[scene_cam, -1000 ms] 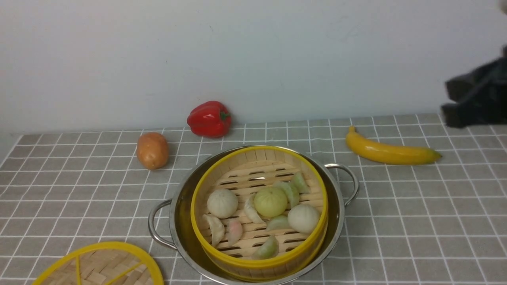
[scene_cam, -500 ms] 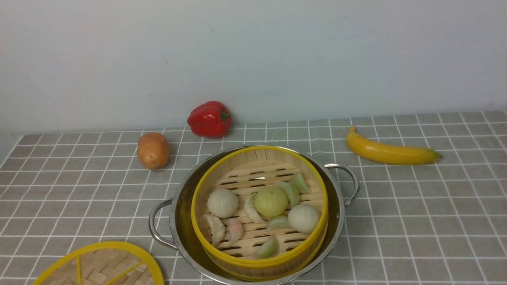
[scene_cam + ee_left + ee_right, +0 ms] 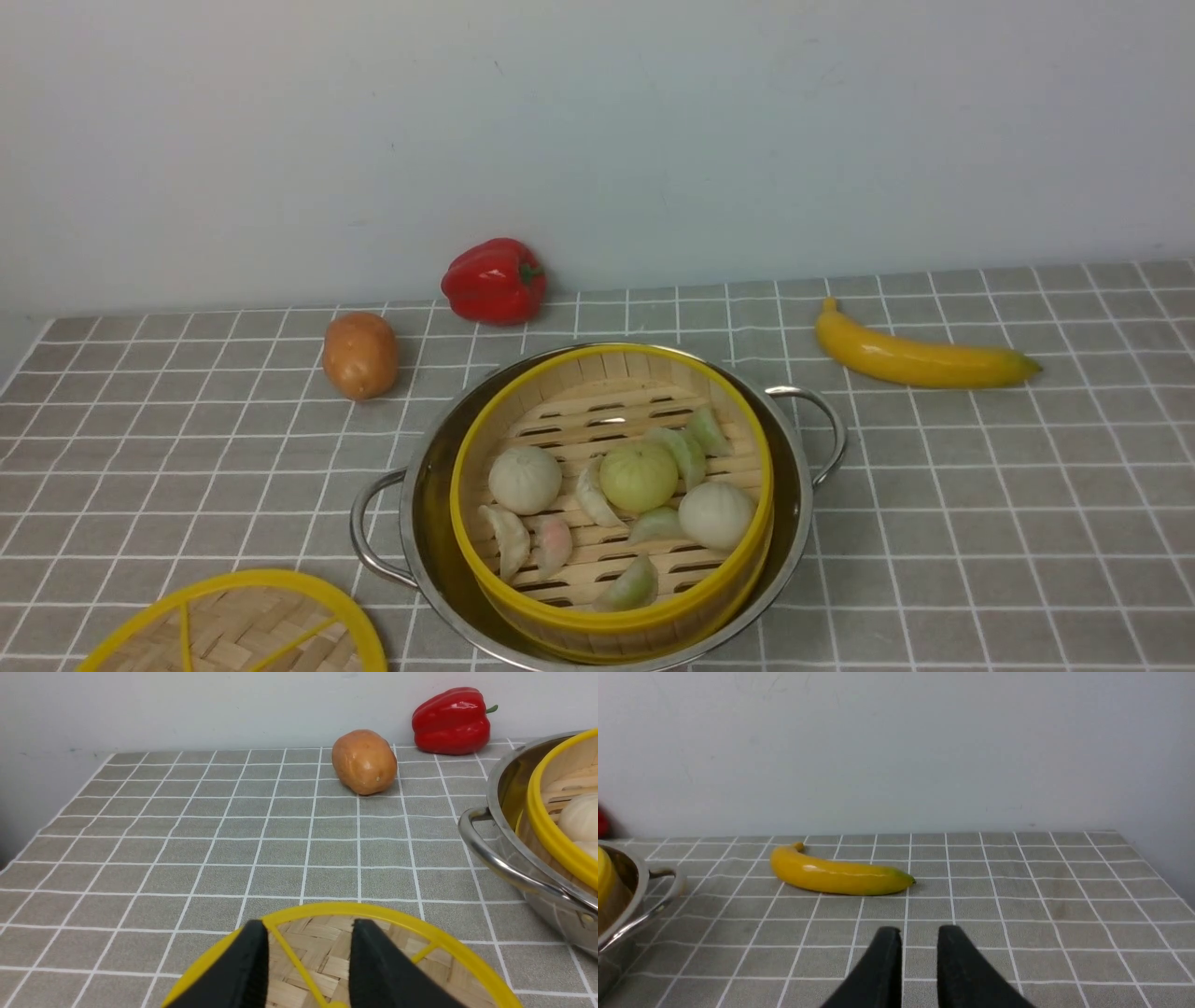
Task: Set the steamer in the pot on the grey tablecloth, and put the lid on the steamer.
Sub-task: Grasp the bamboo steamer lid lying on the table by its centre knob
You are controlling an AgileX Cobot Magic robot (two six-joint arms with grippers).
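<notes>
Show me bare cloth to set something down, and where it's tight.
Widest: grey checked tablecloth right of the shiny steel pot, in front of the yellow banana. Another patch lies between the brown potato, the pot and the flat woven bamboo lid. Crowded: the gap between potato and red bell pepper.

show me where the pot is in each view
Front: pot sits low centre, with the steamer inside it.
Left wrist: pot is cut off by the frame edge, near the potato.
Right wrist: only a sliver of pot shows at the frame edge, its handle toward the banana.
Shared landmark: the steamer's yellow rim.
</notes>
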